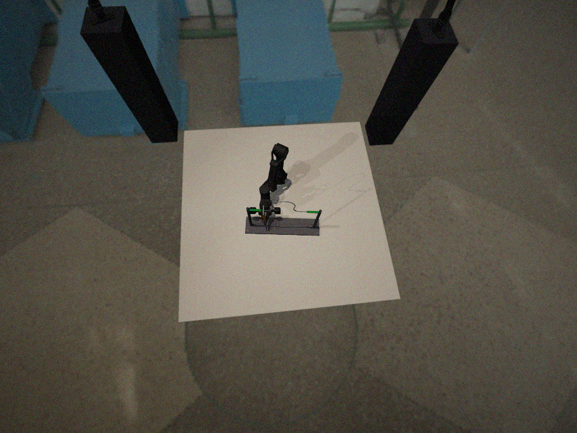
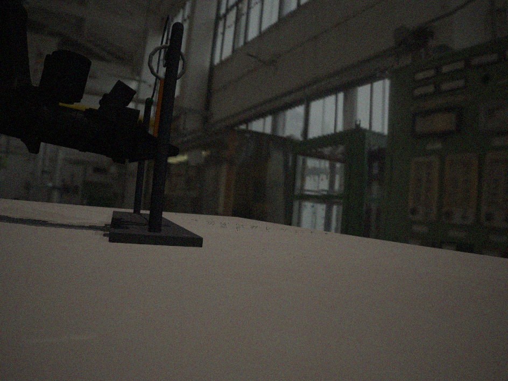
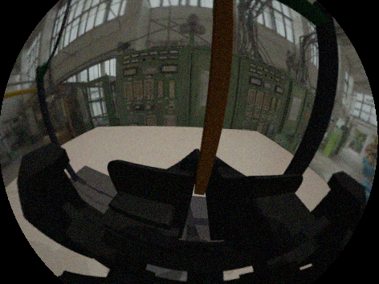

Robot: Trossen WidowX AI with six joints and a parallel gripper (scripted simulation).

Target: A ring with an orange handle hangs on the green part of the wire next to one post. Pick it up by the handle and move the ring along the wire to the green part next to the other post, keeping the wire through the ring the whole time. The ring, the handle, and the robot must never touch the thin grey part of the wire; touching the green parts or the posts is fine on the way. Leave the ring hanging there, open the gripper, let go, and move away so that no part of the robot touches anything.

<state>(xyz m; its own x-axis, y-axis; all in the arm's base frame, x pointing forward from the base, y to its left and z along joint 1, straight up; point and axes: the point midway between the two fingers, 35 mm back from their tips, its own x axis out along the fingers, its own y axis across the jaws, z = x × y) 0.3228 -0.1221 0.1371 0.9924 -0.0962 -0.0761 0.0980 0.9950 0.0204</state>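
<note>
The ring (image 1: 263, 208) (image 2: 149, 62) is around the wire near the inner end of the left green part (image 1: 254, 210) (image 3: 307, 10), beside the left post (image 1: 249, 219) (image 2: 164, 122) (image 3: 326, 80). I cannot tell whether it touches the wire. The orange handle (image 2: 159, 104) (image 3: 218, 72) hangs down from it. My gripper (image 2: 171, 150) (image 3: 201, 153) is shut on the handle's lower part, below the wire. The thin grey wire (image 1: 295, 208) curves toward the other green part (image 1: 312, 211) at the right post (image 1: 318, 219) (image 3: 48, 112).
The dark base plate (image 1: 296, 229) (image 2: 155, 239) lies under both posts on the pale table top (image 1: 288, 274) (image 2: 287, 307). The arm (image 1: 274, 174) reaches in from the back. The left post stands close to the gripper's side in the wrist view.
</note>
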